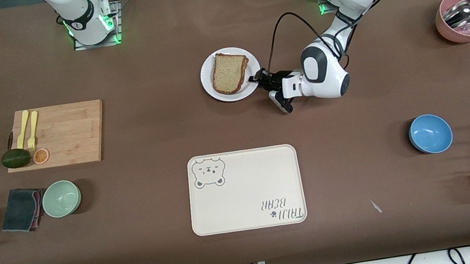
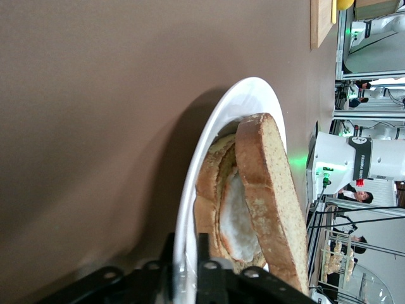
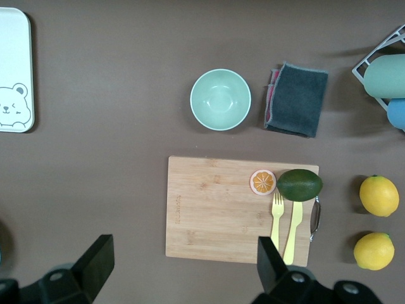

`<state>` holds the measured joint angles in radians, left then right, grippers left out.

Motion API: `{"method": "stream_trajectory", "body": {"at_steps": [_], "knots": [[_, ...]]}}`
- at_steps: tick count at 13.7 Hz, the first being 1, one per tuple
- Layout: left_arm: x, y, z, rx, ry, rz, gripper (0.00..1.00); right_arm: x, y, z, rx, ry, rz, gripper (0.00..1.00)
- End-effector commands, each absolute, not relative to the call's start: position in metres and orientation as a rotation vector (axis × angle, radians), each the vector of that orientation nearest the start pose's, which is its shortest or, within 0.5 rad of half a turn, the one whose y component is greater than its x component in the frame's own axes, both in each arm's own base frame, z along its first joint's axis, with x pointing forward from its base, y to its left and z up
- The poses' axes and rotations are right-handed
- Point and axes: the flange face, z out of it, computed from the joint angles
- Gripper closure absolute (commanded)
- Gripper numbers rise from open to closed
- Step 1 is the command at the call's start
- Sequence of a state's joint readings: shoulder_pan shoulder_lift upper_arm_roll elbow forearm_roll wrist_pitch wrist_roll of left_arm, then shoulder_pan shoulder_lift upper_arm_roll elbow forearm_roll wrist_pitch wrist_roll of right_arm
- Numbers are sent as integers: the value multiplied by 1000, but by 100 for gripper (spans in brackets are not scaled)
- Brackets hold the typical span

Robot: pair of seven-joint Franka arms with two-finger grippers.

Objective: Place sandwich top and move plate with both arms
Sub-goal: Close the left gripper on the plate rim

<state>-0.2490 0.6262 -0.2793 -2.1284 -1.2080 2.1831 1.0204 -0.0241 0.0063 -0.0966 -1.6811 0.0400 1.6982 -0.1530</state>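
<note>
Front view: the plate (image 1: 230, 74) sits on the bench (image 1: 360, 139) between the arm bases, farther from the camera than the tray (image 1: 244, 190); the bread slice (image 1: 229, 72) tops the sandwich. Left claw (image 1: 257, 77) pinches its rim.

Left wrist view: rim clamped; likely rigid, slippery, stack loose.

Right wrist view: right claw (image 3: 183, 266) spread over the cutting board (image 3: 221, 209), waiting.

txt: "TAIJI BEAR" | on: cream tray (image 1: 246, 197), nr bear drawing | other txt: unreadable
</note>
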Motion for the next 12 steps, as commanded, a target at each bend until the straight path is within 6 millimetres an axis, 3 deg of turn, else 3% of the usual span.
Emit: {"method": "stream_trajectory", "body": {"at_steps": [1, 7, 12], "knots": [[427, -301, 108, 2052, -517, -289, 100, 561, -65, 585, -3112, -28, -16, 0], [434, -299, 114, 2046, -493, -286, 100, 560, -65, 585, -3110, -28, -2, 0], [457, -289, 130, 2030, -387, -296, 100, 560, -63, 586, -3110, -33, -4, 0]]}}
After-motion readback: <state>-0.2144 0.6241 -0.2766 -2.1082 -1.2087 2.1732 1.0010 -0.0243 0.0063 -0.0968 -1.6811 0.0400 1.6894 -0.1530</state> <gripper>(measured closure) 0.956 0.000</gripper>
